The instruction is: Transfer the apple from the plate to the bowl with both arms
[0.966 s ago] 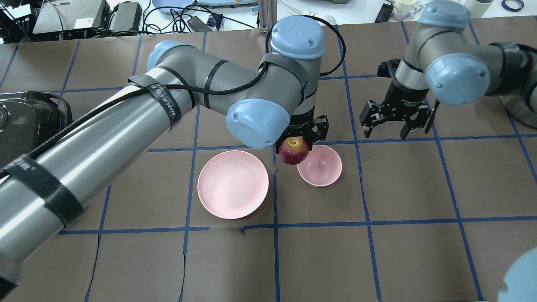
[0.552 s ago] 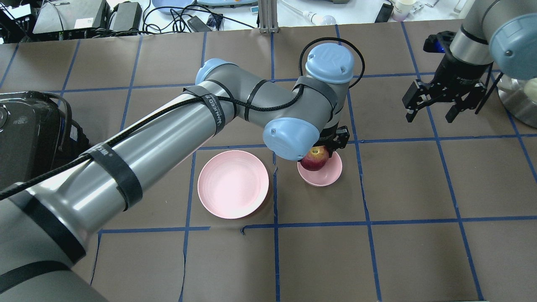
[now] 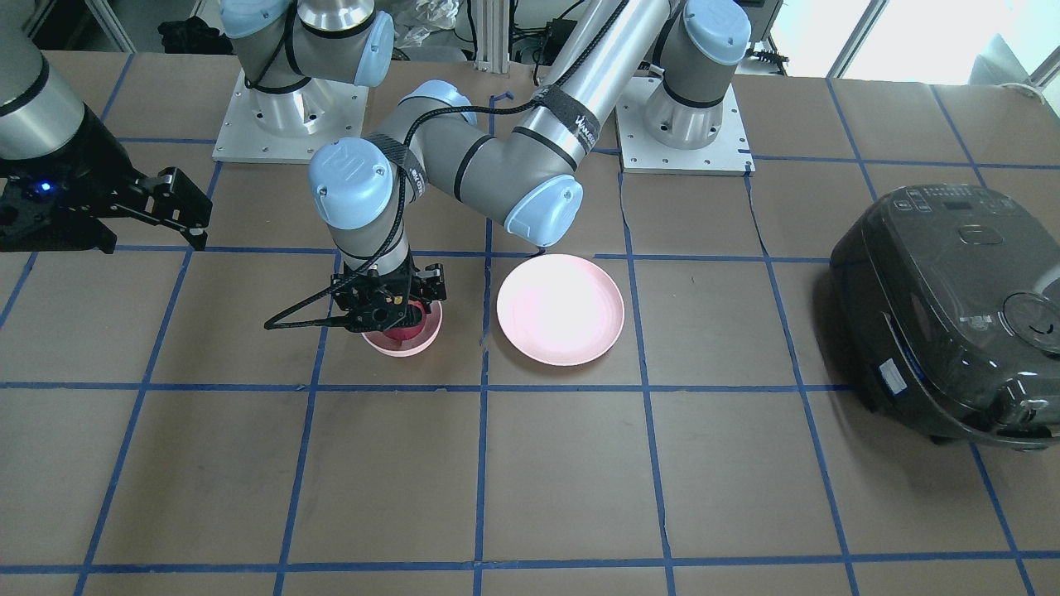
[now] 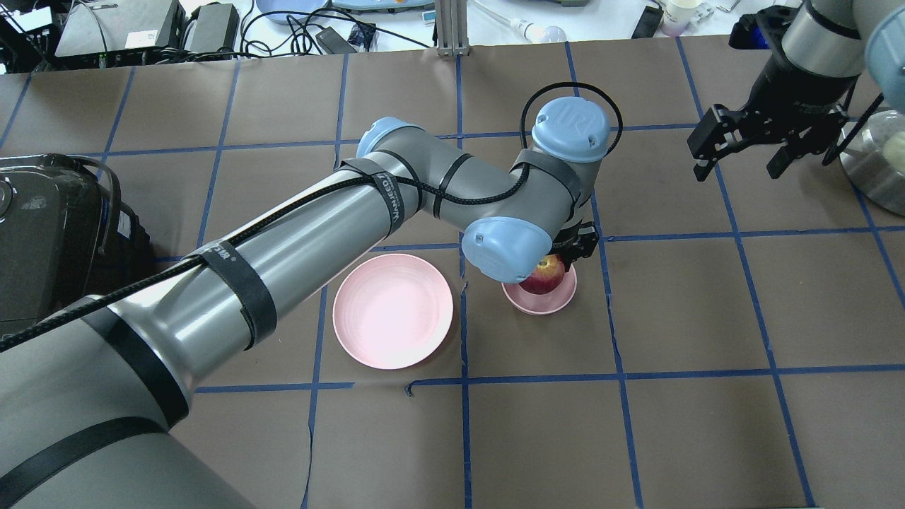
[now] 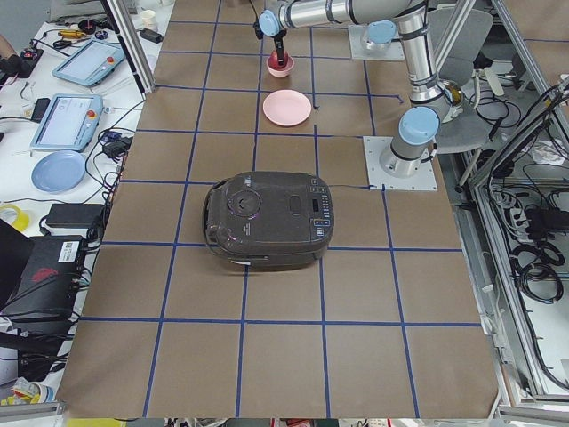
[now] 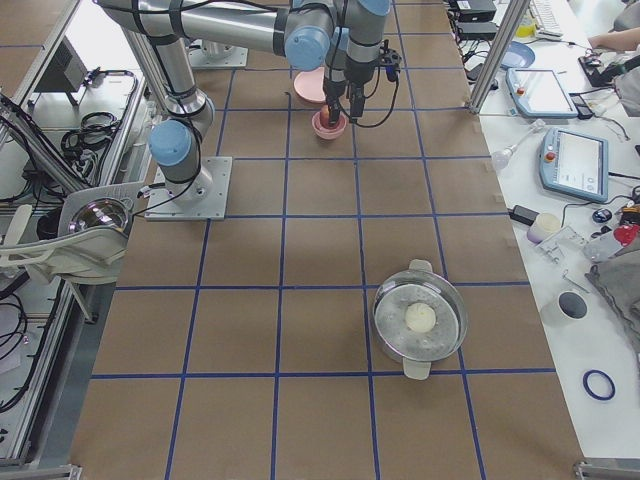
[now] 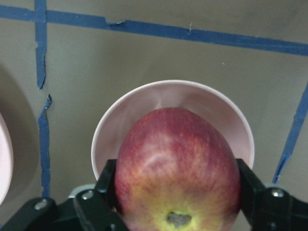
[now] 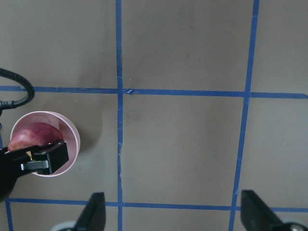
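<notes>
We see the left gripper (image 3: 394, 308) sitting lower than it did 1 second ago. Then it carried the apple (image 7: 178, 163) in the air just beside the rim of the bowl (image 7: 207, 103); now the apple is in the bowl's mouth, stem dimple toward the wrist camera, and is still pinched at its sides between the 2 black fingers. Whether it already rests on the bowl's bottom we cannot tell. The plate (image 4: 392, 311) lies bare on the worktop (image 4: 672, 438) just beside the bowl. The right gripper (image 4: 737, 170) has meanwhile drawn away from the bowl to the far right corner and hangs there with its jaws spread wide, holding nothing. We judge the transfer nearly finished: only the release and a clean lift-off remain, and since the bowl is only about half again as wide as the fruit, the fingers have little room to part. As for writing, the black strap (image 4: 393, 201) on the left forearm carries white letters that look like "WANEED" (the last characters are unclear), and the blue joint cap (image 4: 571, 126) shows an embossed "UR". The panel print on the dark cooker (image 3: 952, 314) is too small to read.
</notes>
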Available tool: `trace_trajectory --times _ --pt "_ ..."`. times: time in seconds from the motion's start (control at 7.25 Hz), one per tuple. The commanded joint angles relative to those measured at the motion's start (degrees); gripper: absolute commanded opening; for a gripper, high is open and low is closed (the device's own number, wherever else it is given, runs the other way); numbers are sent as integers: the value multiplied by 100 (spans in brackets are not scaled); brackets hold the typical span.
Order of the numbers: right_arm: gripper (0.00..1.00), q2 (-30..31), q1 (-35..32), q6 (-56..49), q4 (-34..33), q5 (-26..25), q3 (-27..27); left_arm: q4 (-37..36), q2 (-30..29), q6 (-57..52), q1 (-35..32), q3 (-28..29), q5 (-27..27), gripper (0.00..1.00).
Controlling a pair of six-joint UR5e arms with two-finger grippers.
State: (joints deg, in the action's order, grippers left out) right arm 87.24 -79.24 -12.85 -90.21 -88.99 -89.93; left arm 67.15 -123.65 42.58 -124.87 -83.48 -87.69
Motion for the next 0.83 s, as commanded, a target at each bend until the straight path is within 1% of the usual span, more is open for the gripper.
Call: trace_trajectory --times 0.0,0.14,0.28,0.41,0.69 --pt "100 47 -48 820 -23 -4 64 9 16 -12 -3 -10 6 100" --pt "100 47 -152 1533 -5 22 46 18 155 -56 -3 7 -2 100" --pt "100 56 -449 1601 21 -47 72 148 322 -352 41 33 32 100" --pt "100 108 -626 1628 12 22 98 445 628 -816 137 -19 15 100" --pt "100 153 -646 1575 39 22 107 1174 1383 -1591 462 7 -2 100"
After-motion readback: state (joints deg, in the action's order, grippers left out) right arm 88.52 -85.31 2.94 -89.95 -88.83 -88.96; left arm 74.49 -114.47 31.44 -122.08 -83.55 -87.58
